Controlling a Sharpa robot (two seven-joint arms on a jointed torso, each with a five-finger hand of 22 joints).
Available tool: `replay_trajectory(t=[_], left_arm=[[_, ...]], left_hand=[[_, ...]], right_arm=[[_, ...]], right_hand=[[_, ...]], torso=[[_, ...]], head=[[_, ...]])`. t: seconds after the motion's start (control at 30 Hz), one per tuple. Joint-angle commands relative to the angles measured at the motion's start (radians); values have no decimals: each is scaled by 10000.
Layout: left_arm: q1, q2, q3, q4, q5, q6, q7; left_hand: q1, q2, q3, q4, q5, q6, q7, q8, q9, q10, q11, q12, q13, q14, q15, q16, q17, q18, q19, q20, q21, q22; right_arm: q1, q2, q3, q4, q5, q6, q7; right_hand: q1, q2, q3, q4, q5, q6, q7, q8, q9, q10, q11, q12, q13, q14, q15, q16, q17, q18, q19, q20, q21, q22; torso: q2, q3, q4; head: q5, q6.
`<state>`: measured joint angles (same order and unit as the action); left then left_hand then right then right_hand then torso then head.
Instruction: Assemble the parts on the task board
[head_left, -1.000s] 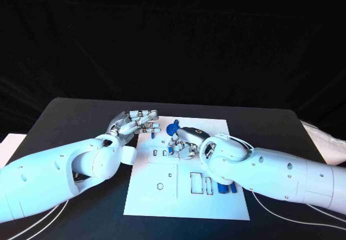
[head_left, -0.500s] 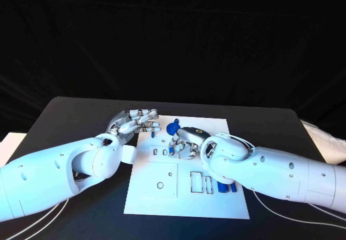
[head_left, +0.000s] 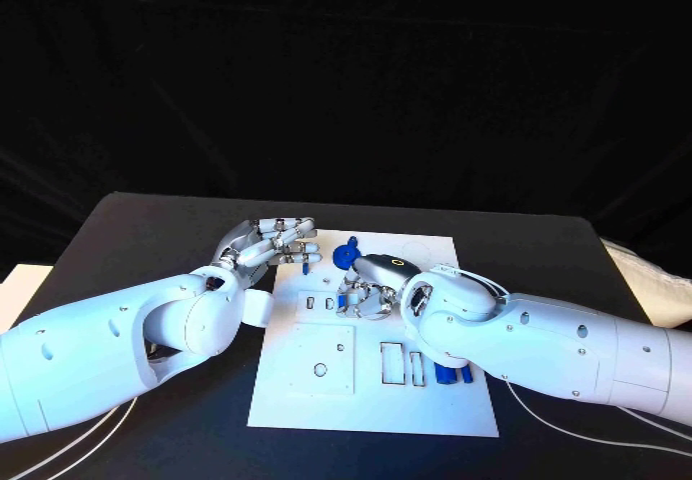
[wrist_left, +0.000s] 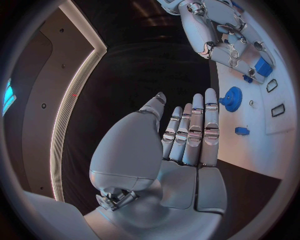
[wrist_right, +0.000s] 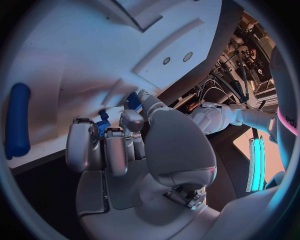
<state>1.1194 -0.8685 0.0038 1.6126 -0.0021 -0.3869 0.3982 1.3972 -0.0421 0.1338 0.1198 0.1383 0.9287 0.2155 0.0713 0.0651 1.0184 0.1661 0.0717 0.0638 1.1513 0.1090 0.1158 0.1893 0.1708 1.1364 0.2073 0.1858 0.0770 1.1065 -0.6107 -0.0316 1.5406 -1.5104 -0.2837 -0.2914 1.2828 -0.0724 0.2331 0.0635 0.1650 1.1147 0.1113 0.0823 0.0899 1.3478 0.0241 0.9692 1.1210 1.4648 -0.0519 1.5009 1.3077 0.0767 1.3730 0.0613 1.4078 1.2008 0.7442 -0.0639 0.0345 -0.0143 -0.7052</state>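
two blue rods lie flat on task board (head_left: 317, 400).

Both white arms reach inward and meet near mid-table. The left hand (wrist_left: 187, 140) is flat, fingers straight and pressed together, holding nothing. The right hand (wrist_right: 131, 145) curls its fingers downward, apparently pinching something small.

A black bench (head_left: 159, 225) carries the white task board (head_left: 335, 390), which lies flat near its middle. Thin white cables (head_left: 87, 445) trail over the bench's near part on both sides, probably resting on it.
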Motion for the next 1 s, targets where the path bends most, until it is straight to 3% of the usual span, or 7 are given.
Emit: replay_trajectory(t=[0.03, 0.63, 1.0], left_arm=[[6, 14, 5, 22, 22, 112, 61], [5, 21, 4, 3, 22, 120, 49], [4, 32, 0, -23, 22, 129, 46]], left_hand=[[15, 110, 19, -68, -60, 38, 4, -61, -2, -38, 2, -50, -2, 76, -5, -35, 14, 102, 52, 7, -67, -11], [15, 110, 19, -68, -60, 38, 4, -61, -2, -38, 2, -50, -2, 76, -5, -35, 14, 102, 52, 7, -67, -11], [-1, 114, 11, -87, -62, 28, 11, -67, -5, -40, 7, -53, -4, 81, -3, -48, 23, 99, 62, 6, -81, -16]], right_arm=[[-77, -5, -74, -44, -115, 410, -271], [-84, 47, -91, -72, -208, 4, -337], [-130, -82, -91, 191, -255, -1284, -246]], right_hand=[[-74, -39, -77, 1, 45, -99, 16, -69, -27, -91, 16, -76, -38, 758, 71, -41, 1074, 10, -77, 19, -69, -29], [-360, -425, -721, 264, 86, -723, 168, -173, -219, -542, 173, -930, -696, 710, 211, -159, 879, 78, -265, 156, -268, -365], [-437, -498, -1049, 477, 104, -830, 185, -167, -230, -645, 193, -1040, -814, 702, 227, -189, 838, 90, -290, 175, -310, -426]], torso=[[0, -2, 0], [2, 0, -1], [3, 13, 2]], head=[[-6, -8], [-25, -19], [-35, -2]])
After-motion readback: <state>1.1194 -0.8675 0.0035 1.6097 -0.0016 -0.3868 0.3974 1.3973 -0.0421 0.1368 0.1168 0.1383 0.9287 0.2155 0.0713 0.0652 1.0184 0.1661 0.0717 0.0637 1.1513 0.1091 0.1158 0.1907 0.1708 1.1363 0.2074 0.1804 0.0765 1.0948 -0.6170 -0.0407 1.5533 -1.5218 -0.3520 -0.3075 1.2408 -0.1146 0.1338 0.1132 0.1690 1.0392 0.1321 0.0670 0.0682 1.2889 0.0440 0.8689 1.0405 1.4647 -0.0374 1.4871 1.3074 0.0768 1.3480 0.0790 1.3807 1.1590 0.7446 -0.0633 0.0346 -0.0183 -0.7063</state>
